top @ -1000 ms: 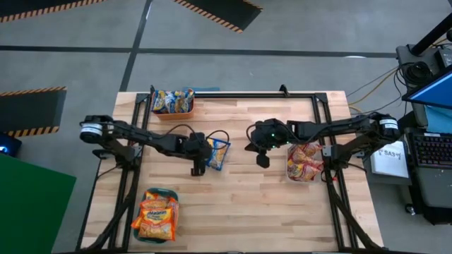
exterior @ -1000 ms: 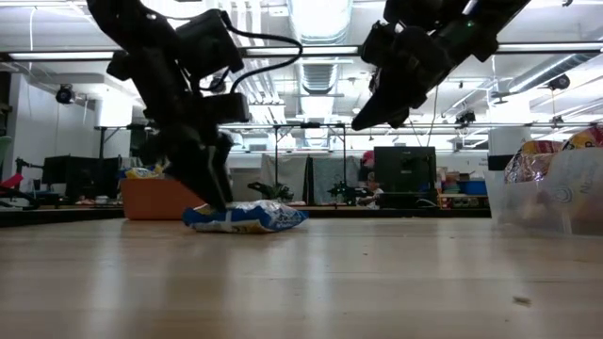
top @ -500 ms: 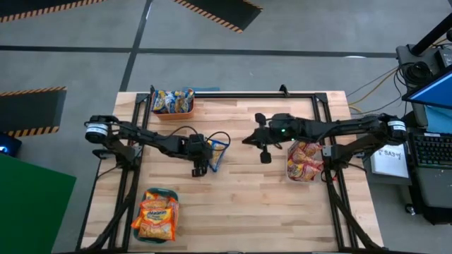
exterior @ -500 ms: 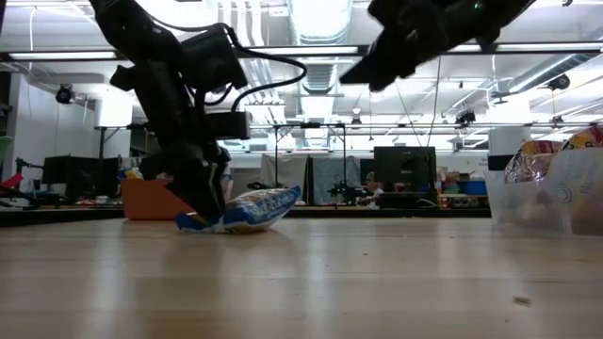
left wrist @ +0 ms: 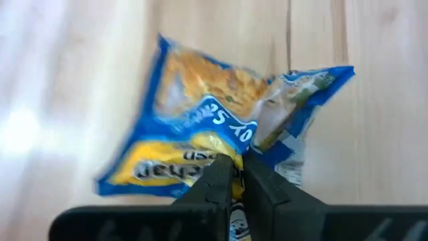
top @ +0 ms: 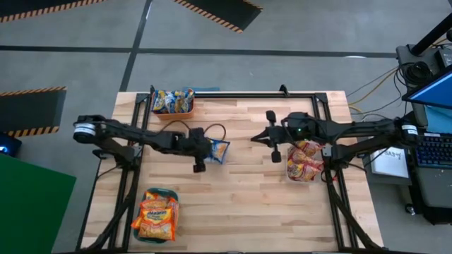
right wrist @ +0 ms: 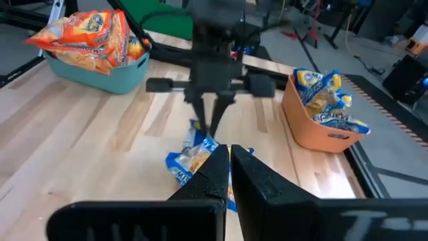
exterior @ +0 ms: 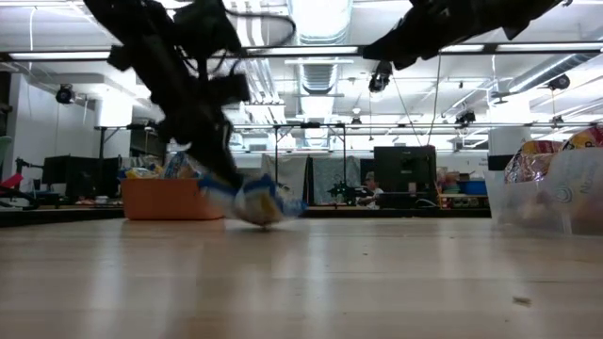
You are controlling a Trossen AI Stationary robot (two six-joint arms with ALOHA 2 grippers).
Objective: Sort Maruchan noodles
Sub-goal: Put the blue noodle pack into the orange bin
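A blue-and-yellow Maruchan noodle packet (left wrist: 200, 127) is at mid-table, with my left gripper (top: 210, 149) shut on it and tilting it up off the wood (exterior: 250, 200). My right gripper (top: 256, 139) hovers shut and empty, high above the table and to the packet's right. Its shut fingers (right wrist: 229, 157) point toward the packet and my left gripper (right wrist: 215, 130). Other packets lie in three bins: blue ones in the orange bin (top: 172, 103), orange ones in the teal bin (top: 157, 215), red ones in the clear bin (top: 305, 161). My left gripper pinches the packet's crinkled edge (left wrist: 231, 159) between its two fingers. They come slanting down from the table's left. The packet hangs tilted below the fingers, its far end (exterior: 268, 215) low. I cannot tell whether that end touches the wood.
The orange bin sits at the far left corner, the teal bin (right wrist: 100, 67) near the left front, the clear bin (exterior: 556, 193) at the right edge. A black frame rail (top: 240, 96) runs along the far side. Bare wood (top: 240, 204) lies between the bins.
My left gripper has shut on the packet's edge and risen a little. The packet, flat on the table before, now tilts up from that end. My right gripper has risen, drawn back toward the table's right edge and rolled, staying shut.
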